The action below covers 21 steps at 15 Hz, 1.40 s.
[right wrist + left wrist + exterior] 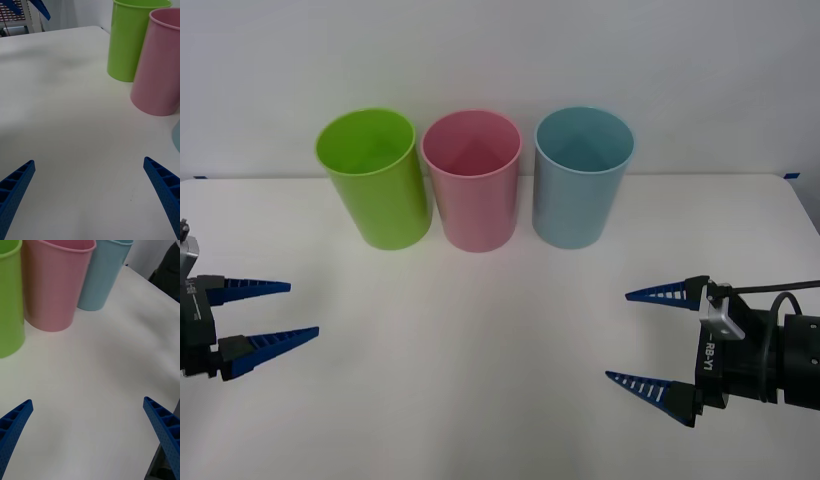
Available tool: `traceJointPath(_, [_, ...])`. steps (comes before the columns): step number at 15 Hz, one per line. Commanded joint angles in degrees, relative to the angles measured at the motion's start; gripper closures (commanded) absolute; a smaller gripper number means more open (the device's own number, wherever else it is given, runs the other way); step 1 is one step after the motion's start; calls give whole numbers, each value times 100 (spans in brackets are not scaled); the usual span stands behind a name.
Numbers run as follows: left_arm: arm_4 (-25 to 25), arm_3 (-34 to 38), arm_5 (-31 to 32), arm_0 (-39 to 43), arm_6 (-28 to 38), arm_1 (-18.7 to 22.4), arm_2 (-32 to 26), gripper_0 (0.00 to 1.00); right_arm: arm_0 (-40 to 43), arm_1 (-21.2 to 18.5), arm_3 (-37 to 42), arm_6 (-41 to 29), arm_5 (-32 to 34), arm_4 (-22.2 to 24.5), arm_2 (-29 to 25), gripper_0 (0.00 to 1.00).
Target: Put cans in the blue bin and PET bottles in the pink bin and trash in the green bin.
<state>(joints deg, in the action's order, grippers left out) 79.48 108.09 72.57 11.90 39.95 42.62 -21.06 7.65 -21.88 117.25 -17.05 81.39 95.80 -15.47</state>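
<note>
The green bin point(374, 180), pink bin point(473, 181) and blue bin point(582, 178) stand in a row at twelve o'clock on the table point(480, 350). The left gripper point(272, 312) at nine and the right gripper point(642, 338) at four both gape open, seemingly holding nothing.

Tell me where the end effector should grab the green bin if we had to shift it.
Probably by the rim of the green bin: one finger inside the open mouth, one outside, coming from above on its left side. It stands upright, and the pink bin sits close on its other side. The left end effector is open and nearest; the right end effector is open too.
</note>
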Motion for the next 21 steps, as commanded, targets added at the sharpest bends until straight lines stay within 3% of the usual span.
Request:
traceJointPath(1, [279,212,20,304,30,-368,-56,0,0,0,0,0,0,0,0,0])
traceJointPath(4, [358,502,29,612,-5,-579,-47,0,0,0,0,0,0,0,0,0])
traceJointPath(11, [1211,1214,108,1157,-102,-1687,-82,0,0,0,0,0,0,0,0,0])
traceJointPath(21, [1202,1276,46,1596,-401,-1766,41,0,0,0,0,0,0,0,0,0])
